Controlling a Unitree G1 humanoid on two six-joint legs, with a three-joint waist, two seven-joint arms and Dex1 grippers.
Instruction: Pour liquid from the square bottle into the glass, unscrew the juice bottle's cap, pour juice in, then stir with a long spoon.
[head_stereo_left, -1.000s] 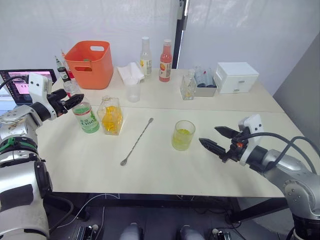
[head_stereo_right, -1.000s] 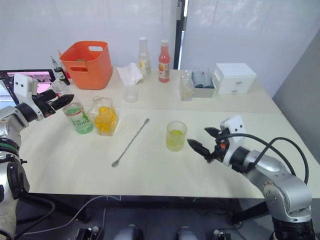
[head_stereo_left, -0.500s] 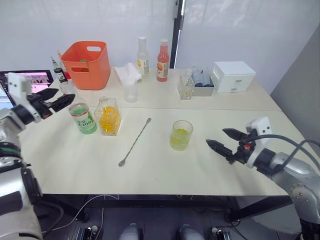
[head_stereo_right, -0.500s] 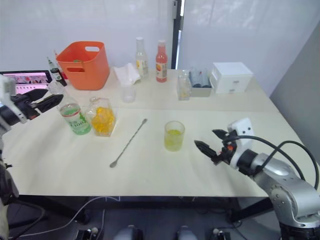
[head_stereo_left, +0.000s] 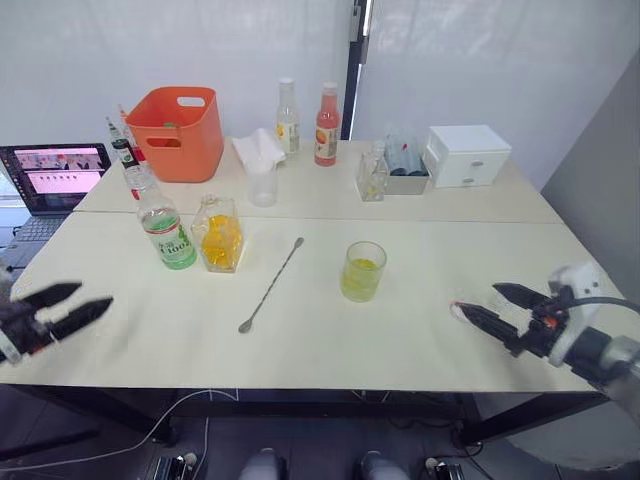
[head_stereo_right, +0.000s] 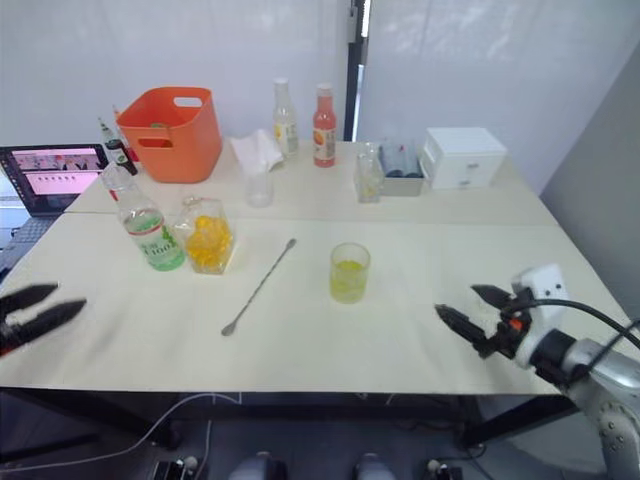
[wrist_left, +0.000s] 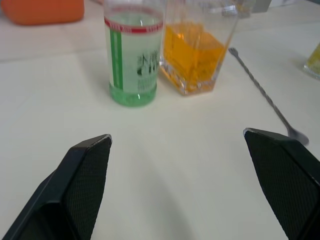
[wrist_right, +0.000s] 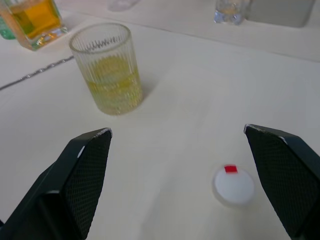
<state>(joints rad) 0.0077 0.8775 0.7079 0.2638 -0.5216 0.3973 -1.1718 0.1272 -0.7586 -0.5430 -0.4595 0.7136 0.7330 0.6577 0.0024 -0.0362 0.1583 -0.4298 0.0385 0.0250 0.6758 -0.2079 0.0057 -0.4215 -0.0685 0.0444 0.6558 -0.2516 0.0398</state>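
- The table (head_stereo_left: 420, 350) carries all the task items; an orange basket (head_stereo_left: 178, 131) stands at its far left corner, a white drawer box (head_stereo_left: 470, 154) near the far right edge.
- The left gripper (head_stereo_left: 62, 310) hangs over the left part of the near edge, fingers spread wide, nothing between them.
- The right gripper (head_stereo_left: 495, 308) sits low over the near right part of the surface, fingers also spread wide and empty.
- The juice bottle (head_stereo_left: 166, 229) stands upright in the left half, neck uncapped, just beside the square bottle (head_stereo_left: 220, 234), which stands to its right; whether the two touch cannot be told.
- The square bottle holds orange-yellow liquid and is upright.
- The long spoon (head_stereo_left: 272, 283) lies flat near mid-table, slanted, bowl end toward the near edge, between the square bottle and the glass (head_stereo_left: 363, 271).
- The glass stands upright right of centre with yellow-green liquid in its lower part.
- The cap (wrist_right: 233, 186) lies flat on the surface, red mark up, between the right gripper's fingertips in the wrist view, apart from the glass.
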